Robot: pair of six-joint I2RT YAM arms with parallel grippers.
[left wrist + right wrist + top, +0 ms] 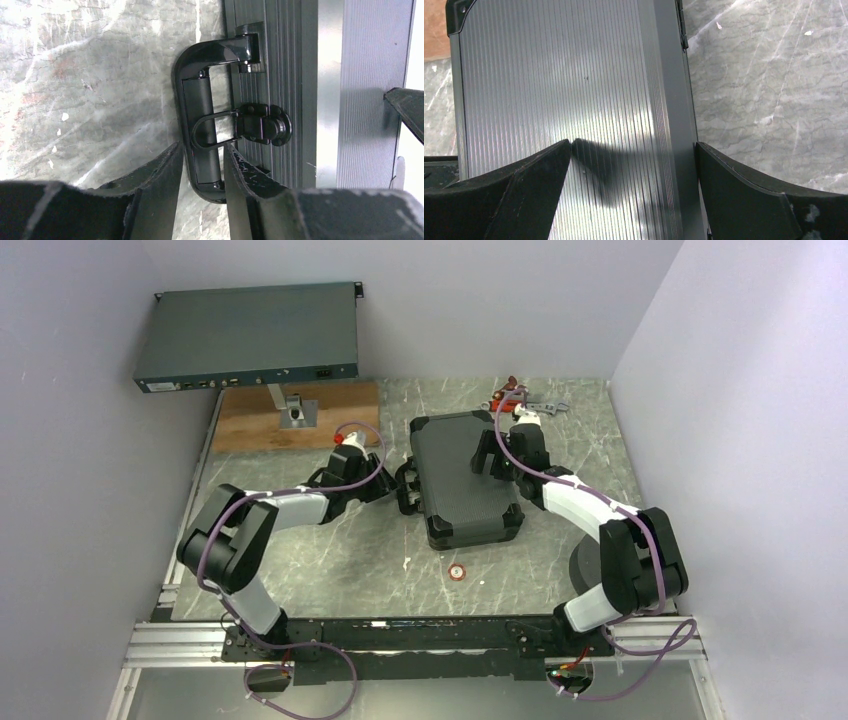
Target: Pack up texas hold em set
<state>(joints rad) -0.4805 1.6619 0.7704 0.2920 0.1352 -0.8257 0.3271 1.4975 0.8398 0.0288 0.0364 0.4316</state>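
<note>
Closed case (465, 480) lying mid-frame on worktop (330, 560). Left tool (202, 147) astride handle (200, 100), grip not determinable. Right tool (633, 142) spread wide over lid (564, 75). Advise pressing lid flat before hooking latch (262, 125) shut.

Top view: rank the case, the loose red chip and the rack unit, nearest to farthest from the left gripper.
1. Case: directly beside the left gripper, on its right.
2. Red chip: lying loose on the near side of the case.
3. Rack unit: far left corner.
</note>
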